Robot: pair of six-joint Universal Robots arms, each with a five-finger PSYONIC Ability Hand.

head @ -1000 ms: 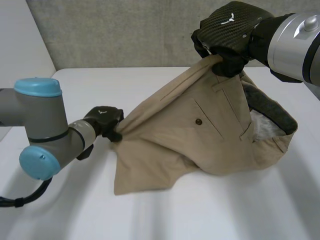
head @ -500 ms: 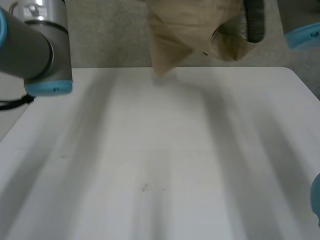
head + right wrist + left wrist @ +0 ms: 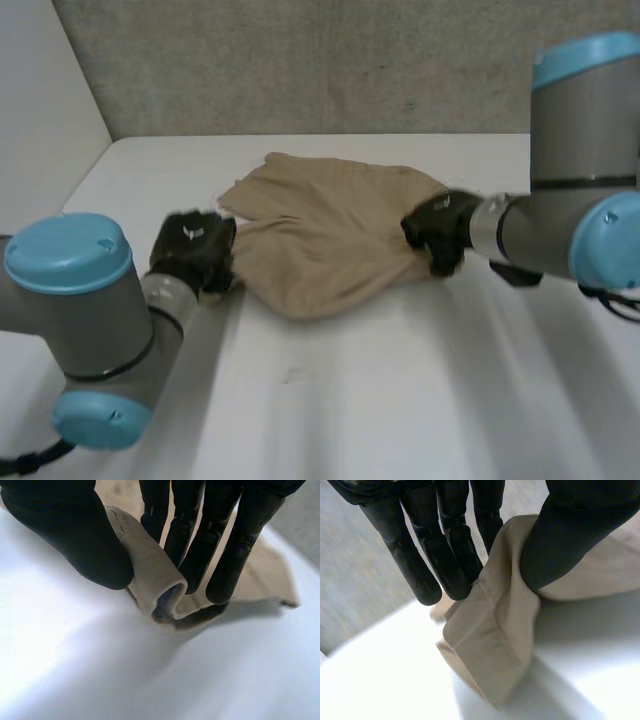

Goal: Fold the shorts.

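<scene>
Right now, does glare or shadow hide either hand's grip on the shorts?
No. Left wrist view: the white table glares, yet the left hand plainly pinches the shorts. Right wrist view: shade pools under the rolled edge, but the right hand visibly pinches it. Head view: even light.

I see plain tan shorts (image 3: 330,240), finely ribbed up close, and a white table (image 3: 420,400). My left hand (image 3: 192,250) and right hand (image 3: 438,228) are black, the arms (image 3: 90,300) grey with light-blue caps, the back wall (image 3: 300,60) speckled grey.
</scene>
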